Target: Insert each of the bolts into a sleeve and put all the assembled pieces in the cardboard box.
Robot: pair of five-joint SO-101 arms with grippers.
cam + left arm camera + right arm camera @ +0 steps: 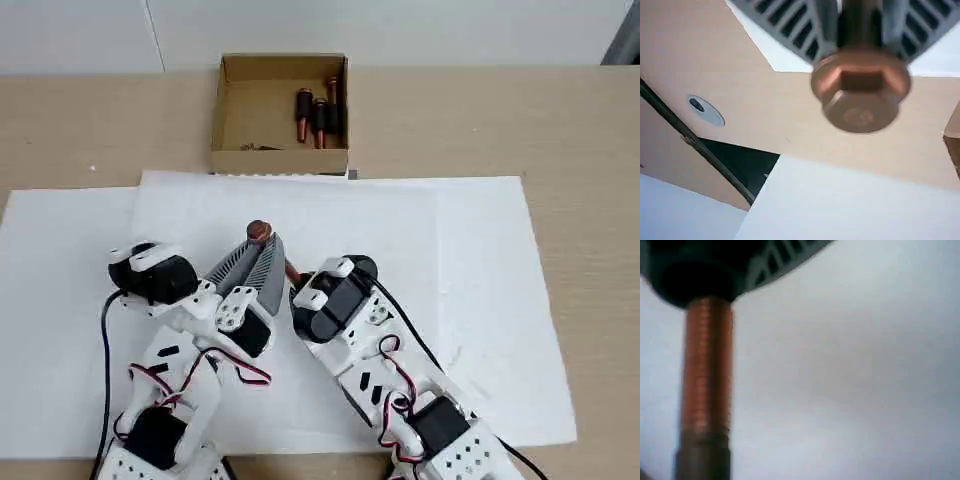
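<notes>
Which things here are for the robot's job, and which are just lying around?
For the job: bolt in the left gripper, black sleeve, cardboard box, assembled pieces inside it.
Just lying about: white paper sheets, table.

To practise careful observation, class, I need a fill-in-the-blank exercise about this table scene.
1. The copper-coloured hex-headed metal bolt is held by the ____ arm's gripper.
2. In the high view, the copper-and-black assembled pieces lie in the open brown cardboard box's ____ half.
3. The paper sheet on the light wooden table is ____ in colour.
Missing words: left; right; white.
</notes>
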